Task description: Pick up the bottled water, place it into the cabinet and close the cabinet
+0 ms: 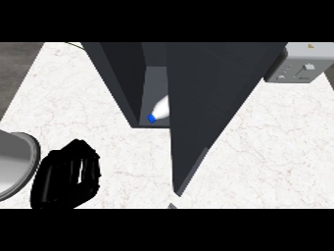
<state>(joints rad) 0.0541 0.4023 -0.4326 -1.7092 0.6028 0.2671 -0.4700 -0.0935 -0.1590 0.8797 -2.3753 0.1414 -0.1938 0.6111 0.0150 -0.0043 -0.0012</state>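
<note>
We see the dark grey cabinet's open door (205, 112) swung across the white marbled worktop (75, 112), screening its narrow opening; open worktop lies to either side.

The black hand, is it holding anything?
No. The left hand holds nothing; its fingers are curled. The water bottle lies inside the cabinet.

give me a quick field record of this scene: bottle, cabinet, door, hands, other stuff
bottle: bottled water with blue cap, lying inside the cabinet
cabinet: dark cabinet on the white counter, interior showing
door: cabinet door swung open, not yet closed
left hand: left hand low at the view's left, fingers curled, holding nothing
right hand: not in view
other: toaster top right; grey round rim at left edge
</note>
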